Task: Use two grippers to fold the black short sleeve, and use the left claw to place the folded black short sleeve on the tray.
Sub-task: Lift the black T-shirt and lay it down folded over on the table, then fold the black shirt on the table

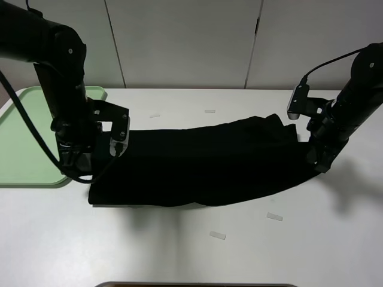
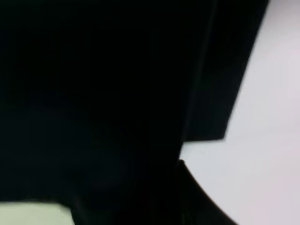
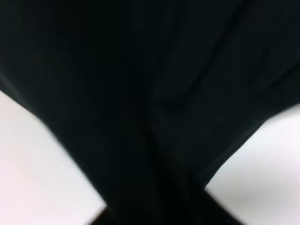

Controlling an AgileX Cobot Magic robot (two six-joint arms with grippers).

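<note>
Above the table (image 1: pixel 251 257), left hand (image 1: pixel 84 162), right hand (image 1: pixel 318 160), both clamped shut on black short sleeve (image 1: pixel 203 167)

Black cloth T-shirt (image 1: pixel 203 167): soft, matt, no sheen at all, limp folds. In my wrist views it's flat black and the weave is too blurred to tell.

Pale green rectangular plastic tray (image 1: pixel 18 161): smooth and hard-looking, faint sheen on the low rim.

White flat desk (image 1: pixel 179 257): smooth, near matt, takes soft shadows.

Small clear plastic strips (image 1: pixel 218 235): thin, see-through, slightly glossy.

My black jointed left arm (image 1: pixel 60 78) and black right arm (image 1: pixel 359 89): hard smooth casing, satin finish; painted metal or plastic, can't tell.

Grey metal bracket (image 1: pixel 297 101) on my right arm: dull, flat.

Pale wall panels (image 1: pixel 185 42): smooth, matt.
</note>
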